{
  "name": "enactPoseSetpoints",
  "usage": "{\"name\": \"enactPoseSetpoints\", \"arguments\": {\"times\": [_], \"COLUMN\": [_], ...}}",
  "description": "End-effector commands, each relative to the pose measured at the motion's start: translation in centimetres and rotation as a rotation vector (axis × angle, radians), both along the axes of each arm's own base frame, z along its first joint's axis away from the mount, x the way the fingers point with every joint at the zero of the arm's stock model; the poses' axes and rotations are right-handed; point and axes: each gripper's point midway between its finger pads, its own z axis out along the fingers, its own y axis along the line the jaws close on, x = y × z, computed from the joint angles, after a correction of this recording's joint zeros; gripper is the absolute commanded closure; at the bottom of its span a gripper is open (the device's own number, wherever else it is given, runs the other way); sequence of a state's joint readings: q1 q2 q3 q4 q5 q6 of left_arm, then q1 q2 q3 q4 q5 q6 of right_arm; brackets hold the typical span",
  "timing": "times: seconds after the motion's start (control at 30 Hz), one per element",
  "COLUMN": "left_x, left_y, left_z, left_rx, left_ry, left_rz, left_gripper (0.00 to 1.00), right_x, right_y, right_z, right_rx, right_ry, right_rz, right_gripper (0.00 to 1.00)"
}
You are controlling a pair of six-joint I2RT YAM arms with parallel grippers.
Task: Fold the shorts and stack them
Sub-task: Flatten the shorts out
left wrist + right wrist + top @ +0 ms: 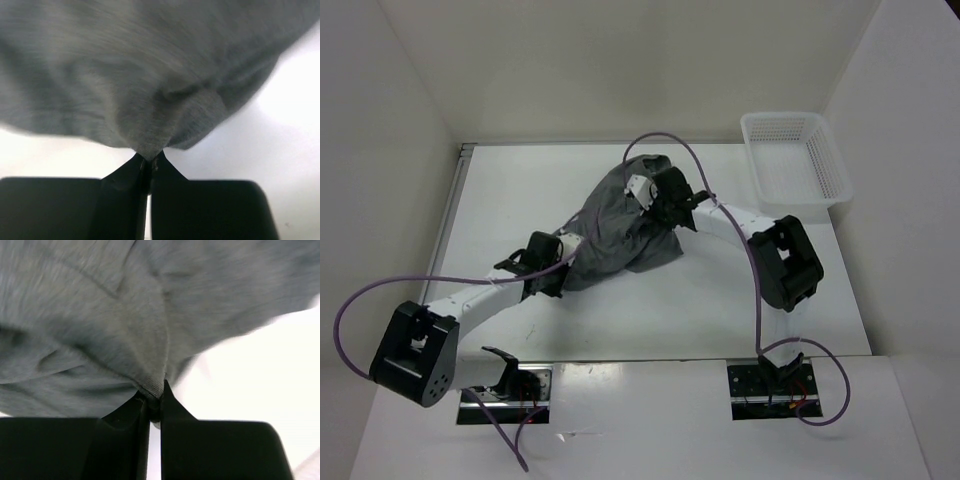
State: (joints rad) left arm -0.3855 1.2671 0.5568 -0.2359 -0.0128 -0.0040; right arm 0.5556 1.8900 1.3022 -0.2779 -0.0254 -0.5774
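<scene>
White tabletop [520, 190]; rumpled soft grey shorts [620, 235]

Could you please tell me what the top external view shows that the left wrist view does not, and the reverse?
Only the top view shows the basket at the far right and the right gripper at the far side of the shorts. Only the left wrist view shows, close up, the left gripper shut on a pinch of cloth. Both show the grey shorts and the white table.
</scene>
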Motion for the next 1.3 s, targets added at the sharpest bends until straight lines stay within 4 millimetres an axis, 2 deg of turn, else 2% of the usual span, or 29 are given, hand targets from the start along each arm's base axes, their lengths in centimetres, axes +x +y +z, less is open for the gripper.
{"name": "enactPoseSetpoints", "arguments": {"times": [0.0,0.03,0.07,0.1,0.13,0.2,0.23,0.27,0.3,0.37,0.4,0.43,0.5,0.53,0.57,0.63,0.7,0.73,0.77,0.83,0.87,0.9,0.93,0.97,1.07,1.17,1.2,1.23,1.27], "left_x": [8.0,11.8,13.7,15.2,17.5,18.9,19.4,19.8,19.8,19.2,18.6,18.0,16.6,16.2,15.5,14.7,13.3,12.1,11.6,10.2,9.5,8.5,7.5,6.8,5.4,5.7,6.6,7.3,7.9], "left_y": [3.8,4.6,5.7,8.4,9.7,12.0,13.9,14.7,15.2,16.5,16.4,16.6,17.5,17.5,17.8,17.7,16.8,16.5,16.1,15.5,15.2,14.8,13.7,13.1,10.7,9.2,9.3,9.4,9.1], "left_z": [6.4,11.2,14.0,16.5,22.2,27.1,29.0,30.9,34.4,36.8,39.2,40.1,42.5,43.3,44.1,44.7,45.4,46.3,46.5,47.7,48.1,49.7,50.6,50.5,51.5,49.9,49.3,48.5,47.6], "left_rx": [0.013,-0.013,-0.027,-0.021,-0.04,-0.044,-0.033,-0.035,-0.046,-0.037,-0.049,-0.046,-0.042,-0.046,-0.045,-0.044,-0.061,-0.073,-0.078,-0.097,-0.102,-0.116,-0.144,-0.157,-0.216,-0.25,-0.249,-0.248,-0.254], "left_ry": [-0.249,-0.372,-0.439,-0.495,-0.622,-0.726,-0.766,-0.804,-0.871,-0.916,-0.968,-0.982,-1.036,-1.054,-1.069,-1.067,-1.068,-1.089,-1.09,-1.118,-1.116,-1.145,-1.155,-1.136,-1.152,-1.105,-1.084,-1.061,-1.034], "left_rz": [0.205,0.259,0.3,0.377,0.42,0.479,0.525,0.541,0.553,0.586,0.585,0.596,0.623,0.623,0.631,0.631,0.602,0.588,0.58,0.554,0.544,0.525,0.47,0.437,0.314,0.235,0.238,0.241,0.23], "left_gripper": [1.0,1.0,1.0,1.0,1.0,1.0,1.0,1.0,1.0,1.0,1.0,1.0,1.0,1.0,1.0,1.0,1.0,1.0,1.0,1.0,1.0,1.0,1.0,1.0,1.0,1.0,1.0,1.0,1.0], "right_x": [7.4,9.8,11.1,12.8,14.5,15.5,15.6,15.3,14.6,12.5,11.8,9.9,8.2,6.7,6.1,4.0,2.3,0.7,-0.2,-2.2,-4.1,-5.5,-7.0,-9.3,-12.7,-13.2,-12.7,-12.8,-11.8], "right_y": [0.0,-0.6,-1.2,-2.9,-3.3,-4.4,-4.8,-5.0,-5.0,-4.5,-4.8,-4.4,-4.3,-4.6,-4.7,-4.6,-4.3,-4.0,-4.0,-3.8,-3.4,-3.2,-3.1,-2.6,-2.6,-2.6,-2.7,-2.9,-2.8], "right_z": [10.0,14.3,17.3,19.3,24.4,29.0,33.9,35.7,38.4,41.9,42.2,44.2,44.8,46.5,46.9,47.7,47.3,48.1,47.7,48.5,49.4,49.0,50.1,50.8,51.9,51.9,51.1,51.4,50.1], "right_rx": [0.12,0.134,0.156,0.155,0.201,0.231,0.282,0.299,0.328,0.372,0.368,0.376,0.361,0.38,0.386,0.401,0.391,0.403,0.403,0.423,0.445,0.443,0.464,0.505,0.58,0.611,0.614,0.624,0.628], "right_ry": [-0.273,-0.382,-0.449,-0.5,-0.594,-0.659,-0.742,-0.771,-0.808,-0.847,-0.839,-0.867,-0.859,-0.88,-0.879,-0.864,-0.822,-0.823,-0.795,-0.786,-0.788,-0.752,-0.76,-0.75,-0.719,-0.703,-0.676,-0.688,-0.649], "right_rz": [-0.105,-0.145,-0.179,-0.223,-0.251,-0.276,-0.28,-0.281,-0.268,-0.227,-0.227,-0.18,-0.143,-0.127,-0.114,-0.062,-0.006,0.054,0.077,0.126,0.197,0.24,0.281,0.355,0.409,0.394,0.362,0.349,0.31], "right_gripper": [1.0,1.0,1.0,1.0,1.0,1.0,1.0,1.0,1.0,1.0,1.0,1.0,1.0,1.0,1.0,1.0,1.0,1.0,1.0,1.0,1.0,1.0,1.0,1.0,1.0,1.0,1.0,1.0,1.0]}}
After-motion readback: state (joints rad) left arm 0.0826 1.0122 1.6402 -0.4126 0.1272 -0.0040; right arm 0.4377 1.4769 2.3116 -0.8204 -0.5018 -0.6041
